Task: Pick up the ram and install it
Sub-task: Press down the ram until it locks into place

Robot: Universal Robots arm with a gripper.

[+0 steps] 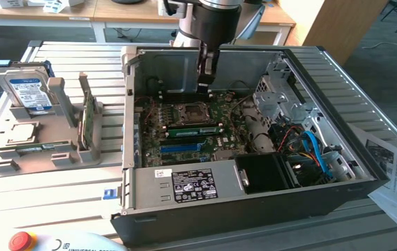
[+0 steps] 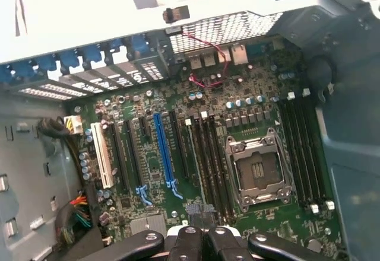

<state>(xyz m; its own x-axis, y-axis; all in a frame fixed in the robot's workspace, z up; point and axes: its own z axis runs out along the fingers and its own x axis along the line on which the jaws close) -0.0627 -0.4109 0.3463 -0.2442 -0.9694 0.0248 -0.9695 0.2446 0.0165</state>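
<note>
While its black fingers pinch together, the gripper (image 1: 206, 83) hangs over the green motherboard (image 1: 191, 130) with square metal socket.

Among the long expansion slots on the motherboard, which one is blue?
The blue slot, between the black slots; the white slot lies nearer the case wall.

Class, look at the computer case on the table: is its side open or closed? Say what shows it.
Open. The computer case lies on its side with the panel off, so the motherboard, its empty CPU socket and the cables are exposed.
</note>
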